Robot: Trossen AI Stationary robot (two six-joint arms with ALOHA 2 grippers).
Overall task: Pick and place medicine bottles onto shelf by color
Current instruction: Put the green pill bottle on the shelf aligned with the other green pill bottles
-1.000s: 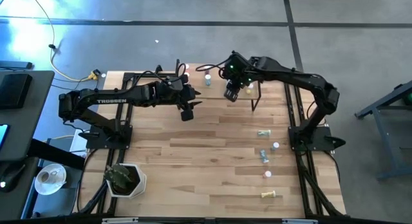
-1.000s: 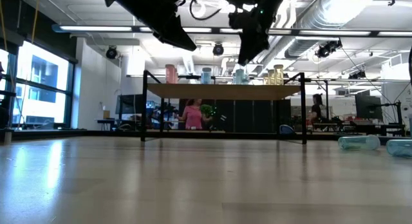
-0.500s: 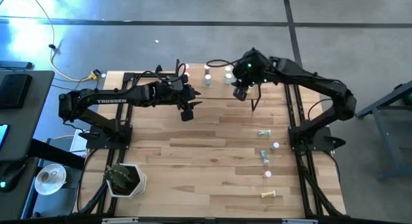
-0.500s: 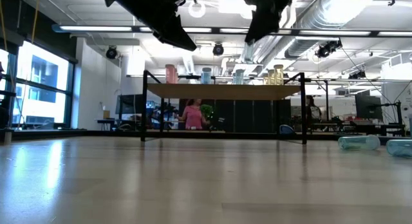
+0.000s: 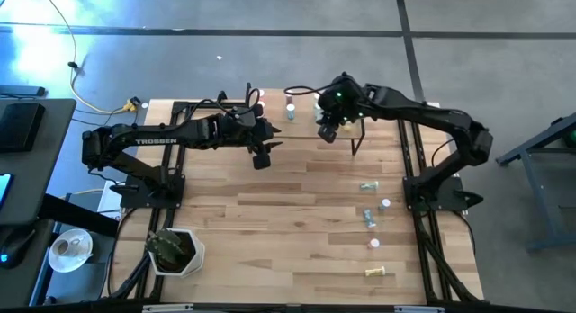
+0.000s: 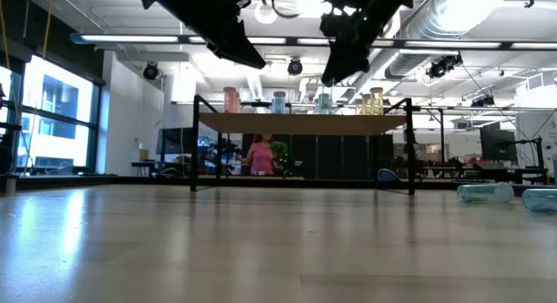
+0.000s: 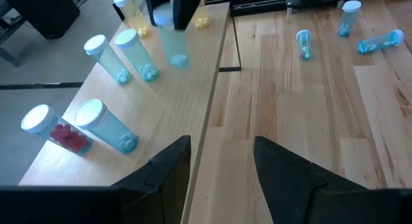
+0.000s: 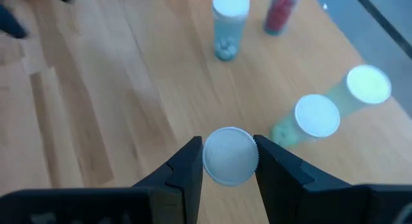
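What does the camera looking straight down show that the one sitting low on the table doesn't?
Only the overhead view shows the whole table, both arms' bases, the bottles lying loose near the right arm, a pot by the left arm, and the grey floor around.

Only the low view shows the shelf side-on, raised on thin black legs, with bottles standing in a row, and the room behind, where a person in pink shows.

Both show the left claw waiting and the right claw over the shelf.
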